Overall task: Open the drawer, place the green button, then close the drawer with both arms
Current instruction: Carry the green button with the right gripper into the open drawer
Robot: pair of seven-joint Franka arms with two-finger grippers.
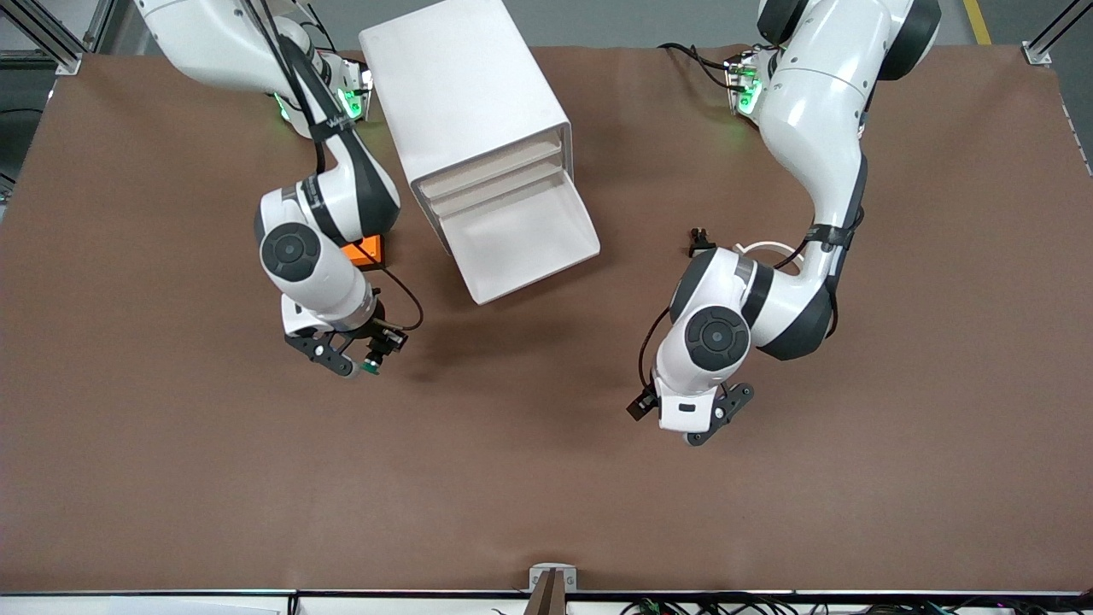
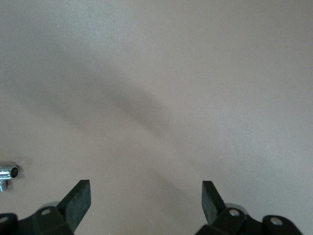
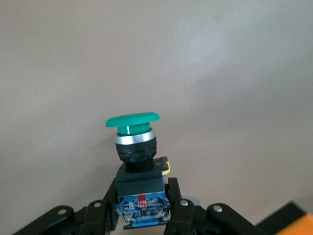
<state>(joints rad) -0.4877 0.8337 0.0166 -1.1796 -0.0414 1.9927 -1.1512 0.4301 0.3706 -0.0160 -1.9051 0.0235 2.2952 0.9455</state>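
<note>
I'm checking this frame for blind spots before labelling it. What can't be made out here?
- Orange box, front view: mostly hidden under the right arm.
- Small black part beside the left arm, front view: too small to identify.
- Green-capped push button, held by the right end effector: its base is partly hidden by the fingers in the right wrist view.

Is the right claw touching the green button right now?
Touching. The right wrist view shows the right claw with its fingers clamped against the button's black body.
</note>
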